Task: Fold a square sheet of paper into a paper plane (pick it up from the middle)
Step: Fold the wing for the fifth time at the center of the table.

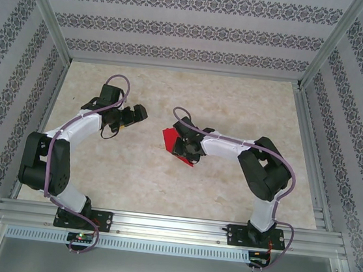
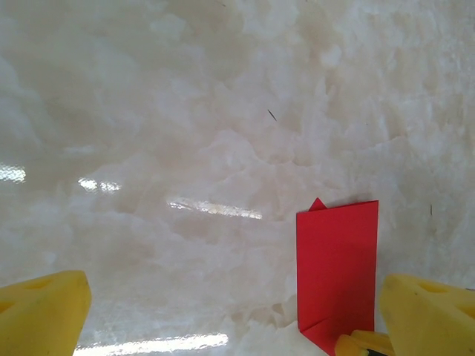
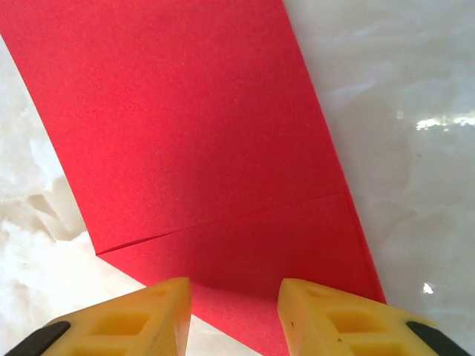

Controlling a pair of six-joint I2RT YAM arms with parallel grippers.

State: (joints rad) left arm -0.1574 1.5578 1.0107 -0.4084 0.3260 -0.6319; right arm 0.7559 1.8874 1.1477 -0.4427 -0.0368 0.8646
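Observation:
The red sheet of paper (image 1: 167, 138) lies folded flat on the table, near the centre. In the left wrist view the paper (image 2: 338, 267) is an upright rectangle with a diagonal fold at its near corner and a small point behind its far edge. My right gripper (image 1: 183, 148) stands over it. Its yellow fingers (image 3: 148, 315) are slightly apart at the near edge of the paper (image 3: 200, 126), with nothing between them. My left gripper (image 1: 137, 114) hovers to the left of the paper, wide open and empty, and its fingers (image 2: 44, 311) frame bare table.
The marble-patterned tabletop (image 1: 237, 109) is enclosed by patterned walls and metal rails (image 1: 171, 225). A yellow fingertip of the right arm (image 2: 360, 345) shows at the paper's near corner in the left wrist view.

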